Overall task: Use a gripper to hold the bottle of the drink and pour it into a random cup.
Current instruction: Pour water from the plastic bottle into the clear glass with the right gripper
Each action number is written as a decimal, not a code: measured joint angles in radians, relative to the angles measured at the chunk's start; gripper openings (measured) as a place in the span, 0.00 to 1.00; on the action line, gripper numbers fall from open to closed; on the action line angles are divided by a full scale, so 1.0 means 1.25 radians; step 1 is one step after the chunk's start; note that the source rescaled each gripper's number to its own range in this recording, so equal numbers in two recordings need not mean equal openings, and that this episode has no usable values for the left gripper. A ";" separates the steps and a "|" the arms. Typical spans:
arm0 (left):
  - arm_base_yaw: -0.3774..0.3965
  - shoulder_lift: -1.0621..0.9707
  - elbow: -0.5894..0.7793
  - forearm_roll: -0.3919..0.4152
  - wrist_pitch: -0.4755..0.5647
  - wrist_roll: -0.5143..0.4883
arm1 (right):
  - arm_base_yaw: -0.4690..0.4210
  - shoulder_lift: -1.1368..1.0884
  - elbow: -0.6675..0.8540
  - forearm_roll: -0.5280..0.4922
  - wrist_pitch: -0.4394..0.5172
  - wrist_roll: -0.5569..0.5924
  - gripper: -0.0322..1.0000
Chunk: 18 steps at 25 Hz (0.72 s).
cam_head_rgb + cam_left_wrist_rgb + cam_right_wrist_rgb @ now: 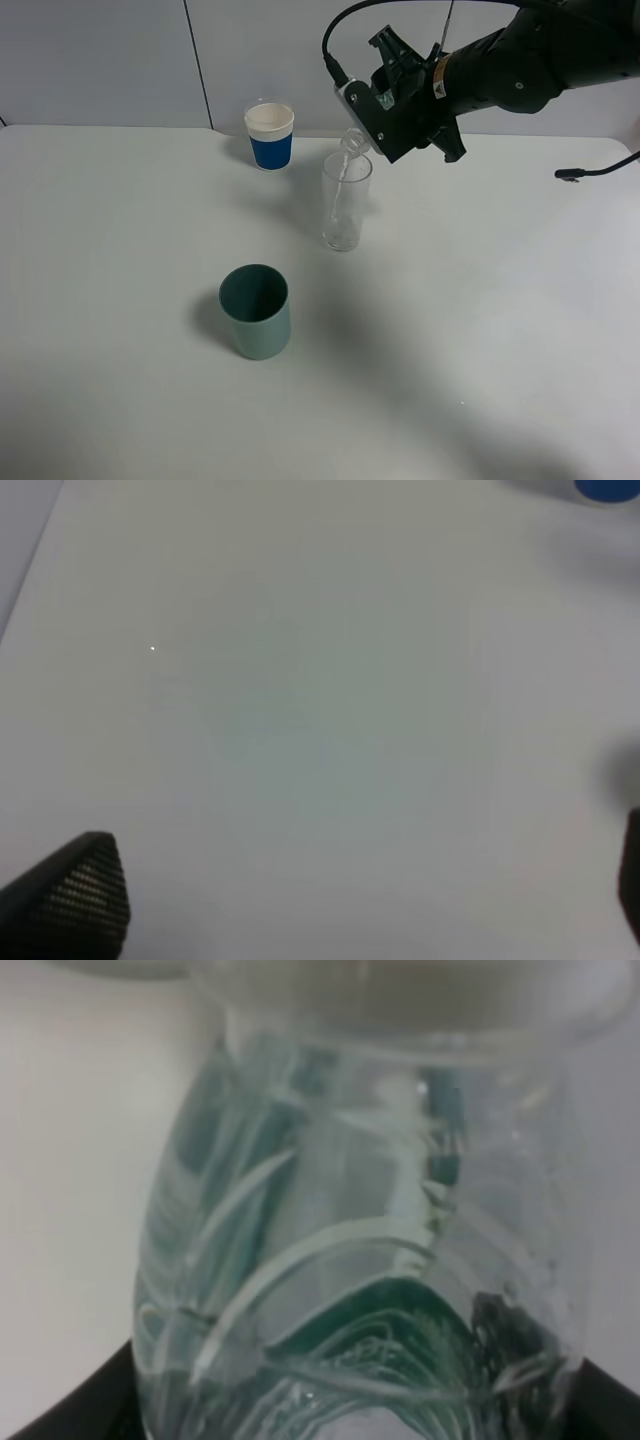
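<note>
My right gripper (385, 125) is clamped on the bottle (354, 143), holding it in the air above the tall clear glass (347, 205) that stands near the middle-back of the white table (480, 330). The bottle's long axis is tilted steeply, its body up in my jaws toward the right and its narrow neck pointing down and to the left, with the mouth at the glass's rim. A thin pale streak runs down inside the glass; how much liquid stands in it I cannot tell.

In the right wrist view the bottle (360, 1260) fills the frame, clear and ribbed, with its green label showing through the plastic, and my black fingers (70, 1405) sit at either side of it.

The blue-and-white paper cup (269, 135) stands upright behind and left of the glass, its white inside showing. The teal cup (256, 310) stands upright nearer the front, apart from both.

My left gripper (365, 870) hangs over bare table with its jaws spread wide, holding nothing.
</note>
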 joint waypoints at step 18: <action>0.000 0.000 0.000 0.000 0.000 0.000 | -0.010 0.000 0.000 -0.022 0.005 -0.001 0.04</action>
